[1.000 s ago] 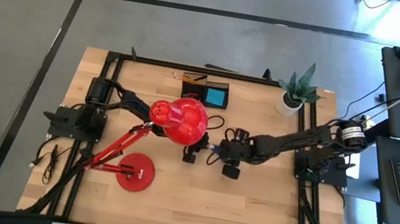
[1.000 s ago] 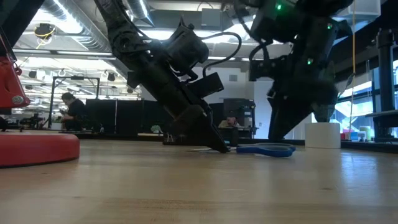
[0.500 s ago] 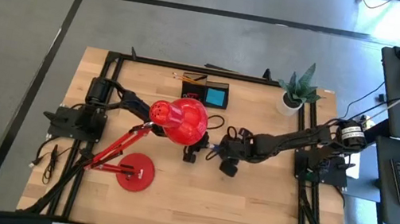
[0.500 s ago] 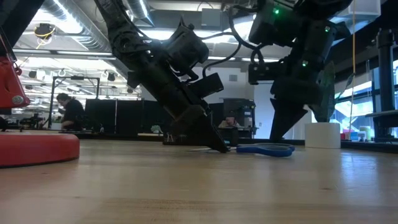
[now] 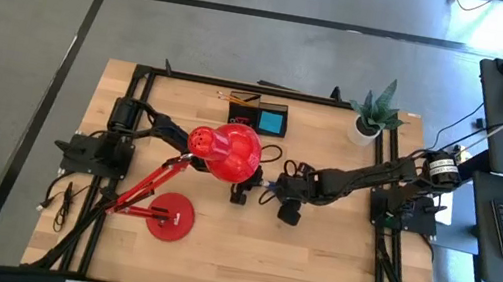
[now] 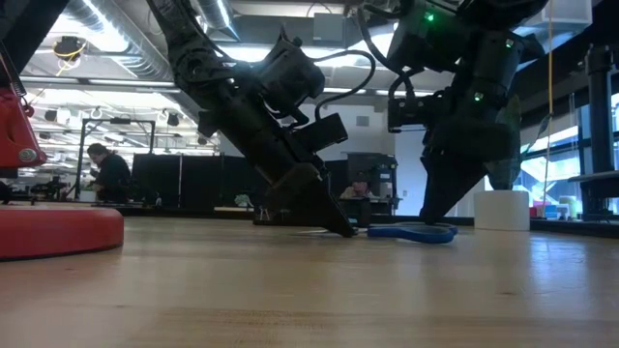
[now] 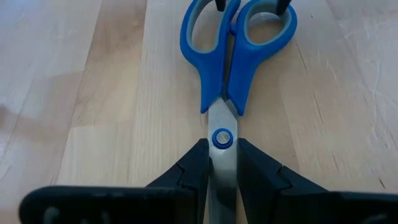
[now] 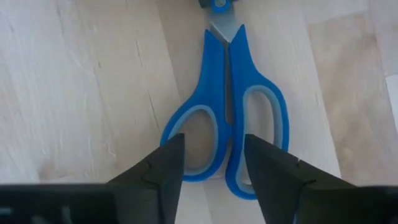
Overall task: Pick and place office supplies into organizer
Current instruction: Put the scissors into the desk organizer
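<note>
Blue-handled scissors (image 7: pixel 231 68) lie flat on the wooden table, closed. My left gripper (image 7: pixel 222 167) is shut on their blades. My right gripper (image 8: pixel 214 149) stands open at the other end, pointing steeply down, one finger over each handle loop (image 8: pixel 193 140). In the low view the scissors (image 6: pixel 411 232) lie between the left gripper (image 6: pixel 340 228) and the right gripper (image 6: pixel 430 215). The black organizer (image 5: pixel 257 117), with a blue block in it, stands at the far middle. Thin pencils (image 5: pixel 238 95) lie in its back left compartment, sticking out over its left side. My left gripper pinches the scissors' blades (image 7: pixel 222 157) between its two fingers, just behind the pivot screw (image 7: pixel 222 138). The fingers come slanting down and lie along the scissors. The scissors rest flat on the table. My right gripper: I cannot tell whether its fingertips (image 7: pixel 219 5) touch the handles.
The red desk lamp's head (image 5: pixel 225 150) hangs over my left arm and its round base (image 5: pixel 171 216) stands near the front left. A potted plant (image 5: pixel 372 115) stands at the far right. Bare wood lies in front of the scissors.
My right gripper has turned a little about its own axis over the scissors' handles and stayed in place. The scissors and my left gripper have kept still.
</note>
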Controlling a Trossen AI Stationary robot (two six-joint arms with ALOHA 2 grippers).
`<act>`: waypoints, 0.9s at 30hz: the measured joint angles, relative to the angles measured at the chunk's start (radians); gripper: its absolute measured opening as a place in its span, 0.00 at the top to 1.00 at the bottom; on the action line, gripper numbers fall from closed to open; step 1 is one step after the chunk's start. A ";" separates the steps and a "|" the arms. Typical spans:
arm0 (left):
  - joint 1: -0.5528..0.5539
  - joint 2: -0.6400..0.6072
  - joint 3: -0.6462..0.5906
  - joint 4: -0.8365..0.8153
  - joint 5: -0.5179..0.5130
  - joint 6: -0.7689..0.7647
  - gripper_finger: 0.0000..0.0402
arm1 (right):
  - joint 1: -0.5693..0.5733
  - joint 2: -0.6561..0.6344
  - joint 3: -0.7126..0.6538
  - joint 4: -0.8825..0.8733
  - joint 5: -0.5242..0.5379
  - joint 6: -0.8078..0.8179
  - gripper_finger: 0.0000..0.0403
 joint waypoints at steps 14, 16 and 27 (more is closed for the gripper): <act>-0.001 -0.001 0.002 -0.010 0.001 -0.001 0.83 | 0.000 0.000 0.000 0.050 0.014 -0.105 0.55; -0.001 -0.001 0.002 -0.010 0.001 -0.001 0.83 | 0.000 0.000 0.000 0.048 0.015 -0.105 0.55; -0.001 -0.002 0.002 -0.013 0.003 -0.001 0.83 | -0.001 0.085 0.004 0.042 0.026 -0.080 0.55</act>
